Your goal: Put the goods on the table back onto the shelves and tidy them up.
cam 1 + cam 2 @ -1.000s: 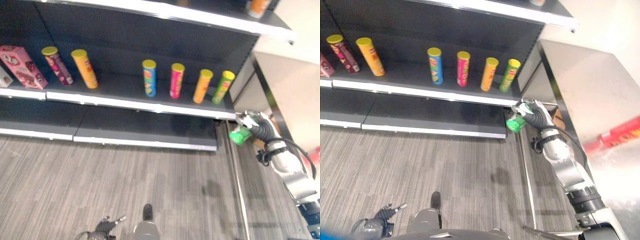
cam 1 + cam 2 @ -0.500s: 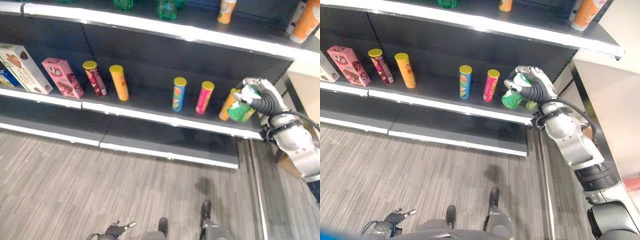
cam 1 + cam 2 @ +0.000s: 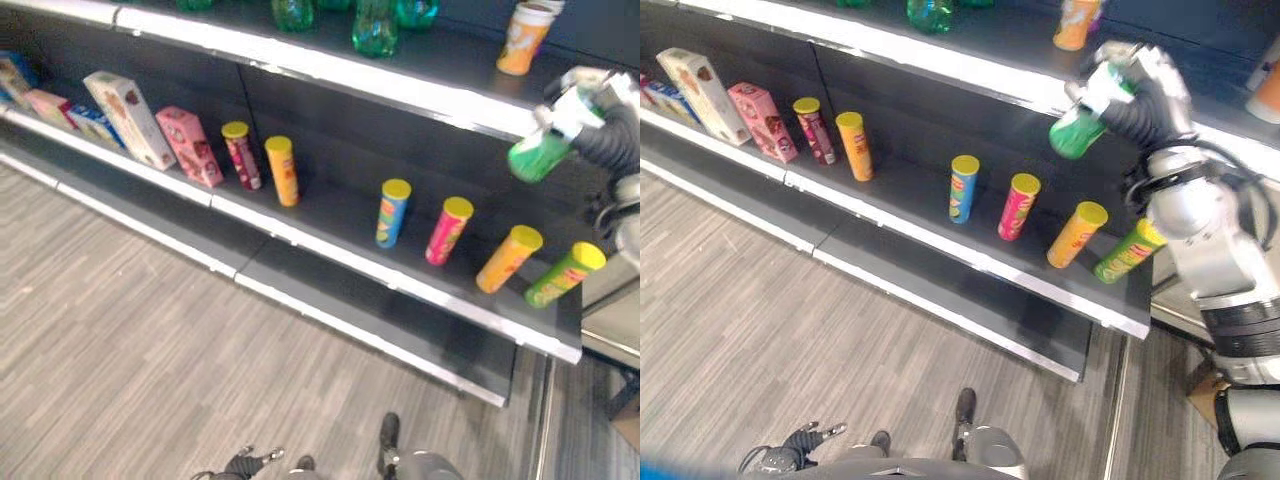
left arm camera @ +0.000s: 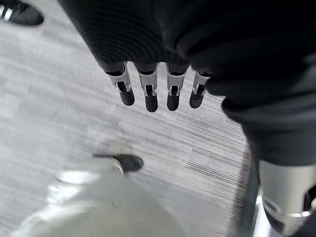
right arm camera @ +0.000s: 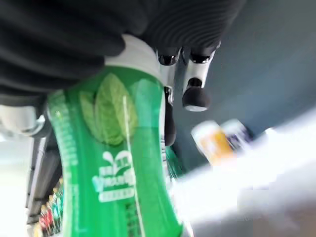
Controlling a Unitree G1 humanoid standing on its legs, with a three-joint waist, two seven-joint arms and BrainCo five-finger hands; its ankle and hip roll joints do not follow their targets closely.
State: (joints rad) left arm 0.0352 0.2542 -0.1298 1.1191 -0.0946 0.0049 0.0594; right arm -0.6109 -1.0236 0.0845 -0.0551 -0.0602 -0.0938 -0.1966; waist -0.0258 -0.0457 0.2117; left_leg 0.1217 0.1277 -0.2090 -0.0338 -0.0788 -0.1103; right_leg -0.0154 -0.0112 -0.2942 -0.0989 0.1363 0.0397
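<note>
Right hand (image 3: 1140, 85) wrapped round green bottle (image 3: 1080, 125), held up at the top shelf (image 3: 420, 95) front edge, right end. Left hand (image 4: 158, 91) relaxed, empty. Next: set bottle upright beside the other green bottles (image 3: 375, 25).

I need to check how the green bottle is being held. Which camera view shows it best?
The right eye view: the whole green bottle shows, tilted, in the right hand level with the upper shelf. The left eye view shows the same, near the edge of the picture. The right wrist view shows its label close up.
</note>
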